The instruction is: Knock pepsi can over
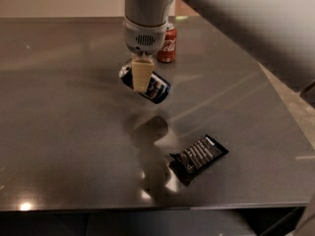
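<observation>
Your claw (141, 83) hangs over the table (59, 132), opening around the pepsi can (157, 88): one pad (140, 75) crosses its near side, the other is hidden behind it. The can sits directly beneath the claw, tilted, long axis running from silver top at upper left down to base at lower right. Whether the base touches the table is unclear. The wrist partly covers the red cola can (166, 47) behind.
</observation>
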`<state>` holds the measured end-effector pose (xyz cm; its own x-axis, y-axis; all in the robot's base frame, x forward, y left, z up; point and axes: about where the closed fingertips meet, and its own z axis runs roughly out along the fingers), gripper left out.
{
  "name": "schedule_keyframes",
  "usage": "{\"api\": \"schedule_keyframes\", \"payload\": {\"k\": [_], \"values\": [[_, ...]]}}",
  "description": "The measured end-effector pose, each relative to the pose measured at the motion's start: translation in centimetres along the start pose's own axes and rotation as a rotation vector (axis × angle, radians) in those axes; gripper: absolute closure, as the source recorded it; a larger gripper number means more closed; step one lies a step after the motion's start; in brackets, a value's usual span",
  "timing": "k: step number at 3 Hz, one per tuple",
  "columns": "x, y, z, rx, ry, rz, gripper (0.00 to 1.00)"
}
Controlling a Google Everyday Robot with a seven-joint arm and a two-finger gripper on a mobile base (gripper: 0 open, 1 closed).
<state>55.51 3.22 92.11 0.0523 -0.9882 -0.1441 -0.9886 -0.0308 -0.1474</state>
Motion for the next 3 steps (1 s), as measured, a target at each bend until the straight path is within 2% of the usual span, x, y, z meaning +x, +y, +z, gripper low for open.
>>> {"api": "schedule_keyframes", "payload": {"k": [1,3], "values": [[0.8,-0.2,1.1,-0.037,0.063,-0.032,0.59],[2.1,-1.0,3.8,-0.100,0.118,-0.069,0.12]]}}
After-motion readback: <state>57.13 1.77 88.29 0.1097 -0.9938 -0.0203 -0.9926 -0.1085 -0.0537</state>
